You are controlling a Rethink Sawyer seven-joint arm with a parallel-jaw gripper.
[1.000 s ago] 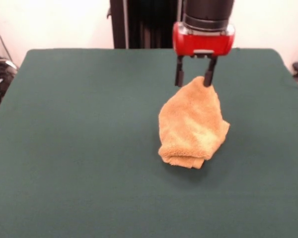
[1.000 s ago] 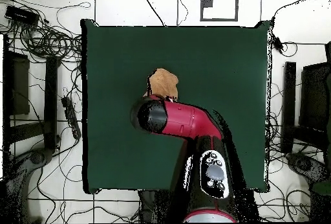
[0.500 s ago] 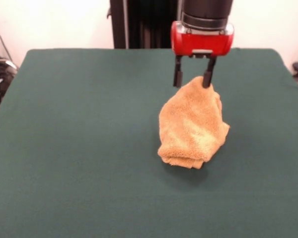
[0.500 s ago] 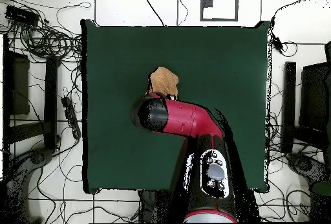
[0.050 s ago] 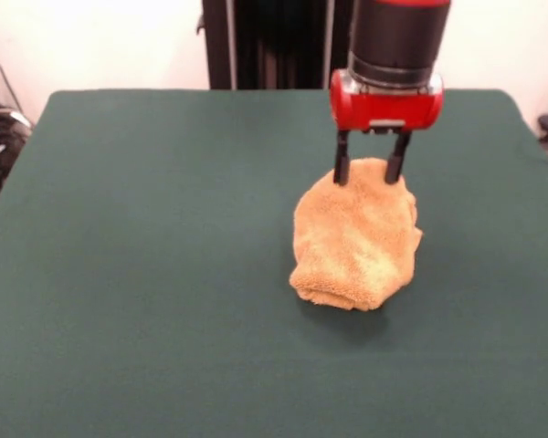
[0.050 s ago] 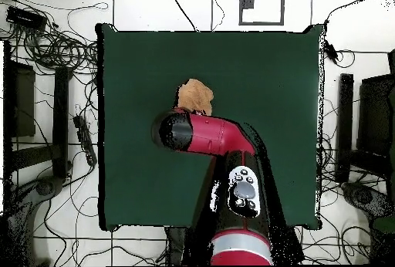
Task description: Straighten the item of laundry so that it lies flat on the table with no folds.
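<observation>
Lowered rightward, jaws now straddle the bunched towel's top.

White tiled floor, tangled black cables.

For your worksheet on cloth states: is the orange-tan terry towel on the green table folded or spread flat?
Folded. The orange-tan terry towel sits bunched in a rounded heap, with a doubled edge at its near end.
</observation>
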